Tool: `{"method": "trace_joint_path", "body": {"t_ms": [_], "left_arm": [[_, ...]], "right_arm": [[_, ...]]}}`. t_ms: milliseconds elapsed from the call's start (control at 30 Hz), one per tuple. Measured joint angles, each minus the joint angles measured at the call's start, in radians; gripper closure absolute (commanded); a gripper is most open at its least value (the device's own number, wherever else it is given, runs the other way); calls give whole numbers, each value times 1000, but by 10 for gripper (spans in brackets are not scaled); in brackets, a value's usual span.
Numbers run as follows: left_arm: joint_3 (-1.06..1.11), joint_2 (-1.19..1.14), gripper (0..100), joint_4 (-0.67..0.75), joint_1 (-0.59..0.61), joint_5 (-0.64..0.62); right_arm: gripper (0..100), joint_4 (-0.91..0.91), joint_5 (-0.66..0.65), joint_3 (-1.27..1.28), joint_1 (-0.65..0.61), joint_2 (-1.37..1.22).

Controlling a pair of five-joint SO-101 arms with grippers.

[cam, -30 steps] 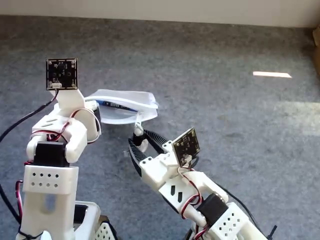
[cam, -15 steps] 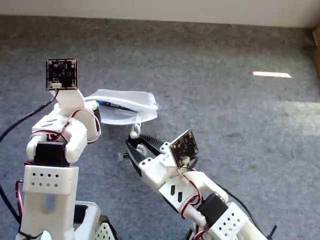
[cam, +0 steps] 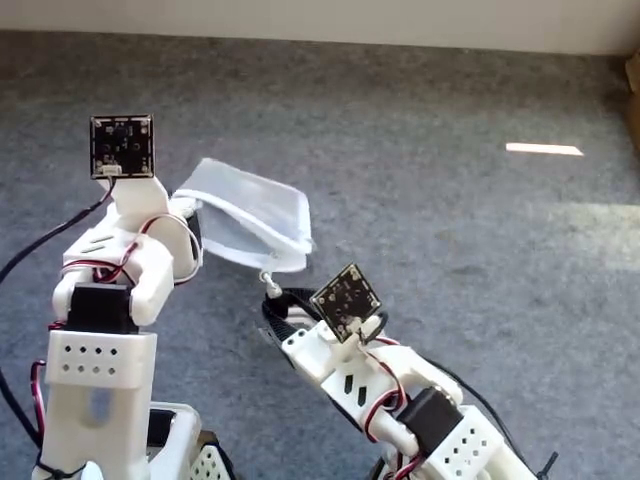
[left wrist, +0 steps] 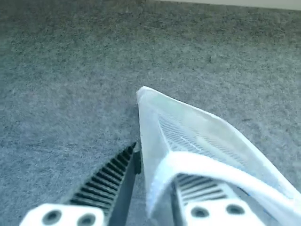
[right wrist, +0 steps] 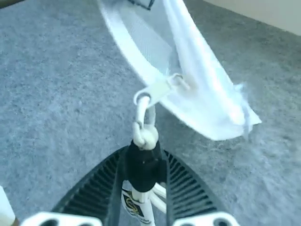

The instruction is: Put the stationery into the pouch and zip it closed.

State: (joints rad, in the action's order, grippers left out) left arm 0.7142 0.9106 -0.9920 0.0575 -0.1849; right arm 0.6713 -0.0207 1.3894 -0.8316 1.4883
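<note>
The white mesh pouch hangs tilted above the grey carpet. My left gripper is slightly open around one end of it, and the mesh slopes away from the fingers. A dark pen end shows through the mesh inside the pouch. From the white zipper pull a white cord with a black bead runs down into my right gripper, which is shut on that cord. In the high view the right gripper sits just below the pouch's near corner, with the zipper cord taut above it.
Grey carpet spreads in every direction, with a bright patch of light at the far right. A pale wall edge runs along the back. The left arm's base stands at the near left.
The right gripper went from open around the zipper cord to shut on it. The pouch still hangs tilted, held at its left end.
</note>
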Motion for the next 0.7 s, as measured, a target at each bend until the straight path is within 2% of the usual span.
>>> {"method": "trace_joint_path", "body": {"t_ms": [233, 433, 567, 700], "left_arm": [[0, 0, 807, 98, -41, 21], [5, 0, 806, 203, -244, 129], [5, 0, 803, 278, -361, 138], [5, 0, 742, 327, -463, 138]], "right_arm": [[994, 170, -121, -95, 52, 0], [994, 213, -147, -98, 60, 0], [994, 215, -147, -98, 61, 0], [994, 215, -153, -98, 61, 0]]}}
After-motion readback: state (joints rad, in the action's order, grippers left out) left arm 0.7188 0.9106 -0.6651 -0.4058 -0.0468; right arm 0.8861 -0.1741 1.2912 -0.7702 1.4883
